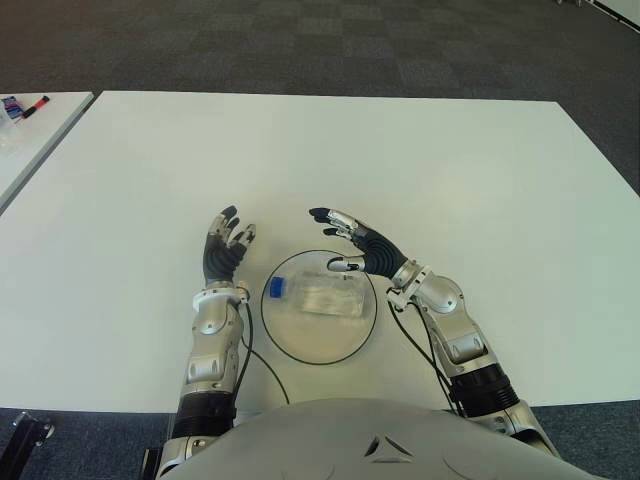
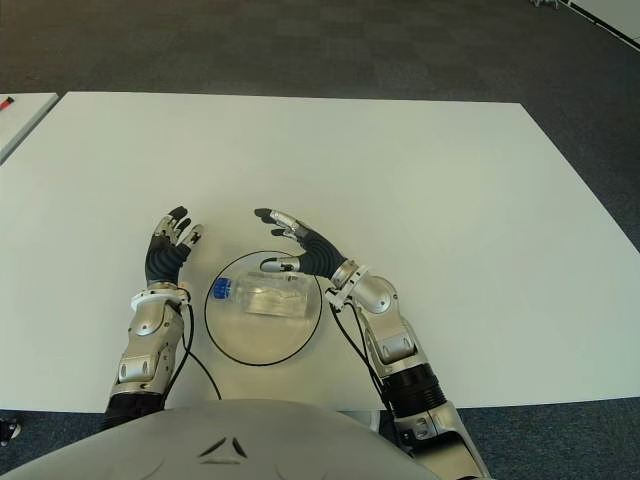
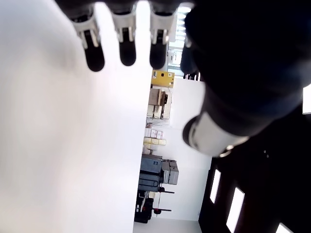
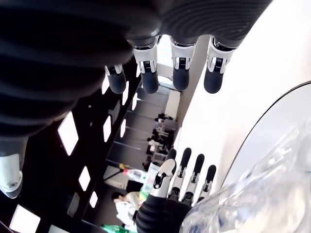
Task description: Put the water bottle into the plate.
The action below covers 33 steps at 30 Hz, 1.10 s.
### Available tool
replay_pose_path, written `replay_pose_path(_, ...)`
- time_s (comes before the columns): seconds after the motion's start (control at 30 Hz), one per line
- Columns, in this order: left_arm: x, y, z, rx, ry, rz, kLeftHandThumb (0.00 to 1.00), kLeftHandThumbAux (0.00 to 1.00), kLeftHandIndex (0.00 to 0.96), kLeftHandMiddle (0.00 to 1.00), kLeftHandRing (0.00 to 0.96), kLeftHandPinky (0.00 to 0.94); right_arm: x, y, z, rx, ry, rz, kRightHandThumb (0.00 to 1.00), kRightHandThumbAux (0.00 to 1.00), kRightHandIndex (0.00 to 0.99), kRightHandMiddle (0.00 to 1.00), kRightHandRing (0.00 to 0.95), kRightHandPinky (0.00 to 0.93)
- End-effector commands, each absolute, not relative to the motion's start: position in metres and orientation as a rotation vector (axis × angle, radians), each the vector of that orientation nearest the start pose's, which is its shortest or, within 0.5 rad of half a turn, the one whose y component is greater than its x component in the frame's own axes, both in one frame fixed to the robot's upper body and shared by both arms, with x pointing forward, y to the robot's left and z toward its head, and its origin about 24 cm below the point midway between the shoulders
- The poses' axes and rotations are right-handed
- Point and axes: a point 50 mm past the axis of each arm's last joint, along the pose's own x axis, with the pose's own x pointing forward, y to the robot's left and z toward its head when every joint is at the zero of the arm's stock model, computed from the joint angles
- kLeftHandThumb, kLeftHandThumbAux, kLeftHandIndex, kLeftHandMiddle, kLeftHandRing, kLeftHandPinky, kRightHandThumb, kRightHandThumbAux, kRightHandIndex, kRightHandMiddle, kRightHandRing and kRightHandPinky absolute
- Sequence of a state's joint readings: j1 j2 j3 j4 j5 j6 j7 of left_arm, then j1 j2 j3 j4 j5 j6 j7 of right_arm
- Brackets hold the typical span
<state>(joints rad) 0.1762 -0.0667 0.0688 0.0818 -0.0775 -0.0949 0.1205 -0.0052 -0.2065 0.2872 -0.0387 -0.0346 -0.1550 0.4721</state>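
A clear water bottle (image 1: 322, 298) with a blue cap (image 1: 276, 288) lies on its side inside the round white plate (image 1: 320, 345) with a dark rim, near the table's front edge. My right hand (image 1: 350, 242) hovers over the plate's far right rim, fingers spread, holding nothing; part of the bottle (image 4: 272, 194) shows below it in the right wrist view. My left hand (image 1: 226, 248) shows just left of the plate, fingers extended and holding nothing.
The white table (image 1: 330, 160) stretches wide beyond the plate. A second white table (image 1: 30, 130) at the far left carries a marker (image 1: 34, 104). Thin black cables (image 1: 262, 368) run from my wrists toward the front edge. Dark carpet lies beyond.
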Motion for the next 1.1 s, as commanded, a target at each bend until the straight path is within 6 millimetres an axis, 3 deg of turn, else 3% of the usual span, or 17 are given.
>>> replay_pose_path(0.03,0.209,0.169,-0.012,-0.13,0.17,0.262,0.38,0.798,0.166,0.119,0.106,0.164,0.234,-0.098,0.05,-0.253,-0.116,0.733,0.036,0.482,0.0,0.0,0.0,0.048)
replay_pose_path(0.57,0.209,0.17,-0.012,-0.132,0.168,0.261,0.362,0.802,0.168,0.122,0.113,0.165,0.249,-0.112,0.063,-0.153,-0.198,0.487,0.098,0.521,0.0,0.0,0.0,0.009)
replay_pose_path(0.83,0.209,0.17,-0.012,-0.139,0.167,0.261,0.364,0.796,0.169,0.116,0.105,0.156,0.252,-0.123,0.067,-0.128,-0.24,0.375,0.141,0.624,0.0,0.0,0.0,0.023)
replay_pose_path(1.1,0.208,0.171,-0.012,-0.136,0.162,0.262,0.369,0.795,0.171,0.119,0.105,0.159,0.263,-0.143,0.056,-0.135,-0.229,0.28,0.149,0.71,0.0,0.0,0.0,0.027)
